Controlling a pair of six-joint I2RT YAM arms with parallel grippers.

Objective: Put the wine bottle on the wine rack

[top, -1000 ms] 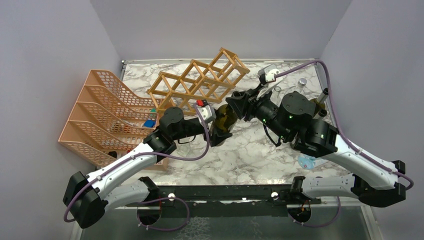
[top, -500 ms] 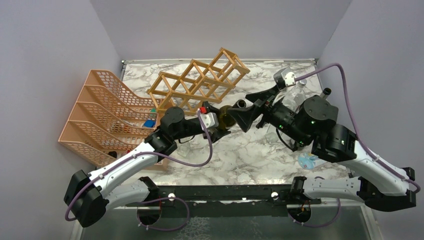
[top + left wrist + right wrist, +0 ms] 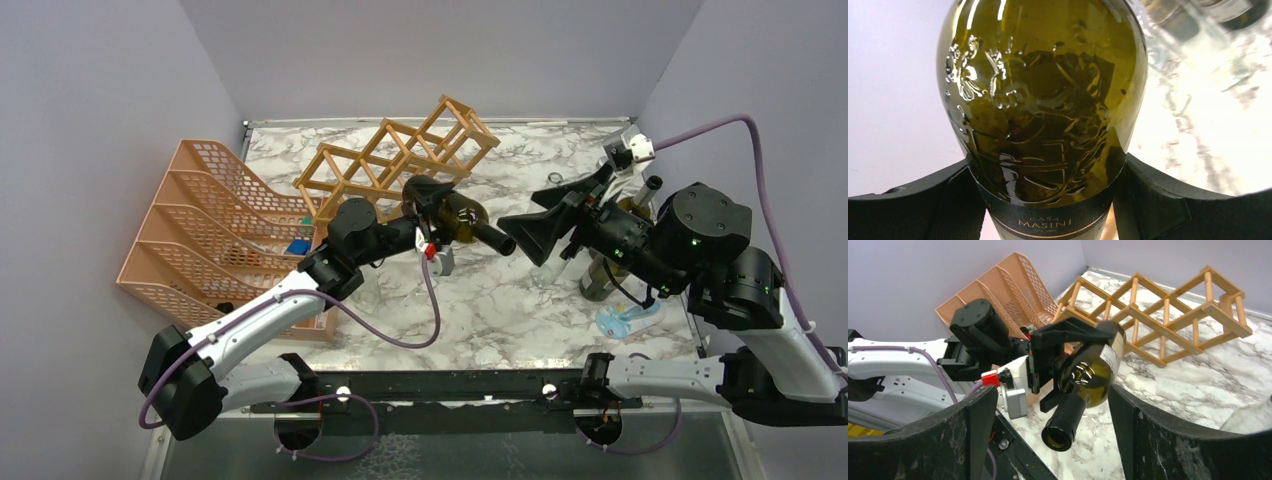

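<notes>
Glass bottle [image 3: 468, 224], likely heavy and slick, was clamped round its body by the left gripper [image 3: 437, 212]; right gripper [image 3: 528, 205] stood apart.

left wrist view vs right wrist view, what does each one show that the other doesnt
Only left wrist: the CASA MASINI lettering, readable close up. Only right wrist: the wine rack, the pink organizer and the bottle's open mouth. Both: the wine bottle clamped in the left end effector.
</notes>
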